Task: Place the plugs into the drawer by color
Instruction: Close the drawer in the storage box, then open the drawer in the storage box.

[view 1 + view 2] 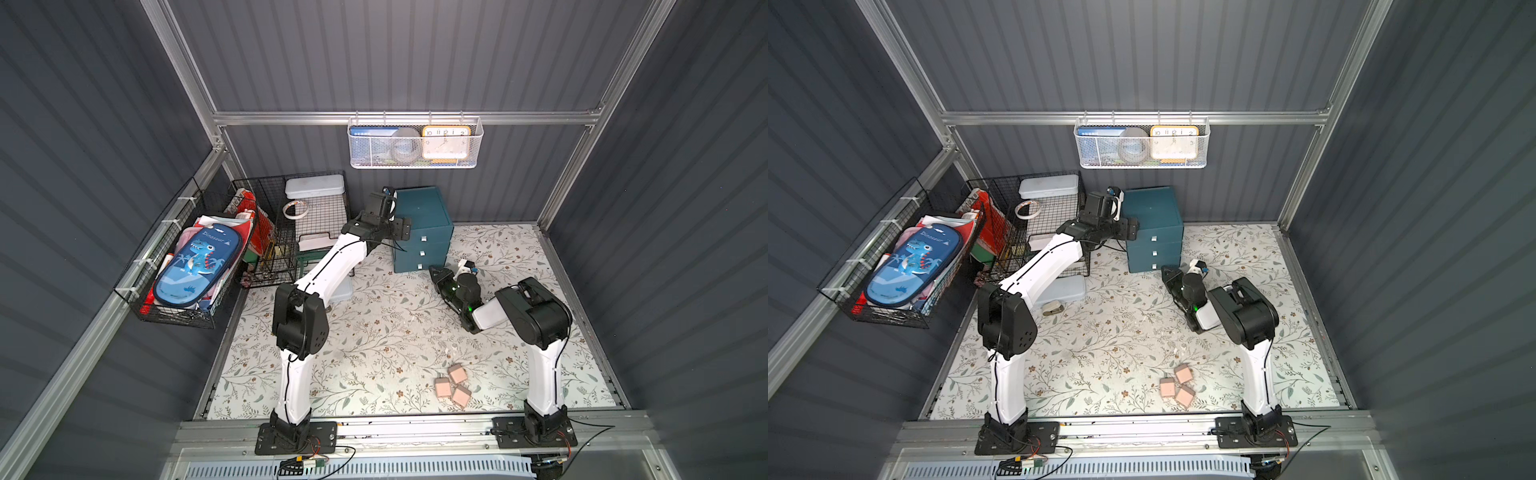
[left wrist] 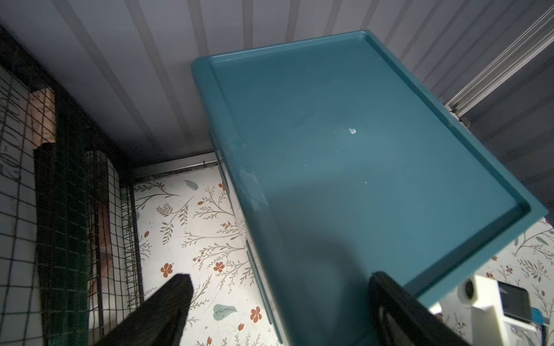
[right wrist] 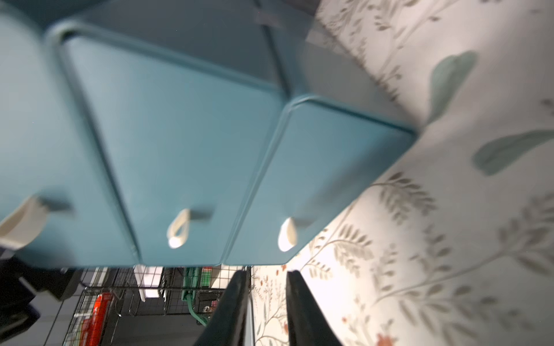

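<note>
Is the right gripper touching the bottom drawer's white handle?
Apart. The right wrist view shows a strip of teal drawer front between the right gripper and the handle.

Both top views high overhead, looking down, wrist views close, sharing the drawer (image 2: 359, 149).

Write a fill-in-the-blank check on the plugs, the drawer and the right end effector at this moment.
1. The plugs lying on the mat are all ____ in color.
2. They number ____.
3. The drawer has all three of its fronts ____.
4. The right end effector, in front of the drawer, holds ____.

Missing words: pink; three; shut; nothing.
</note>
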`<act>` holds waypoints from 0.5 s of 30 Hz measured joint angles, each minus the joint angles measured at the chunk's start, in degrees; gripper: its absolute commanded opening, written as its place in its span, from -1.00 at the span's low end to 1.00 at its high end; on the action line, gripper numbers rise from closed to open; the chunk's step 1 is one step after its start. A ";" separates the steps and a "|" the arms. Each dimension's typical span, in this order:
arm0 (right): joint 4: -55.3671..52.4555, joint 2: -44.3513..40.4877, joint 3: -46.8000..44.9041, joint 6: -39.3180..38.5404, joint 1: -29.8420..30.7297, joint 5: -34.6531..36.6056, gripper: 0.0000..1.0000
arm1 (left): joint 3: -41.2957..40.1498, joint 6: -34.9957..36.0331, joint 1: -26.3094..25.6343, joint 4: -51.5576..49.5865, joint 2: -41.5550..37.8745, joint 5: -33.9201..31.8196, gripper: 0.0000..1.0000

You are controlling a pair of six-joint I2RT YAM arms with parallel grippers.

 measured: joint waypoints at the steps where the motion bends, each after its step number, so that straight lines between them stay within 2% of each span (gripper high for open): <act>1: 0.37 1.27 0.44 0.83 -0.42 -0.42 -0.38 | 0.00 0.00 0.00 -0.02 0.00 0.02 0.92; 7: -0.48 5.11 4.92 3.56 -1.25 -3.13 -0.24 | 0.35 0.00 0.00 -0.48 0.09 -0.02 0.93; 15: -0.61 6.36 8.70 5.18 -1.09 -4.55 -0.21 | 0.85 0.00 0.00 -1.03 0.28 -0.02 0.93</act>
